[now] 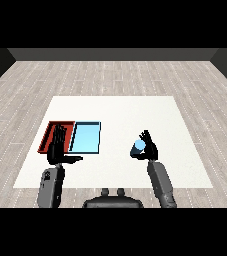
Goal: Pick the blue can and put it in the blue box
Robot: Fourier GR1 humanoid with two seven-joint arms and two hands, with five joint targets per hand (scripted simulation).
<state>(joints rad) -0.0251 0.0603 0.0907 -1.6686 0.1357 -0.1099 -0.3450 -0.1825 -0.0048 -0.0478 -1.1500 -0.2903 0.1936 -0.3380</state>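
Head view: at the left, the left robot hand (58, 145) is seen with straight fingers close together and the thumb stuck out to the right; nothing is held by it. It is raised in front of the red tray (47, 136), whose near right part is hidden by it. Just beside, touching along 1 edge, the light blue tray (86, 138) is laid on the white bench (115, 110). Open bench is left between that tray and the right side. There, the blue can (138, 147) is beside the right robot hand (149, 148), whose fingers are still open, well apart from the 2 trays. More bare bench is seen toward the right and far edges.
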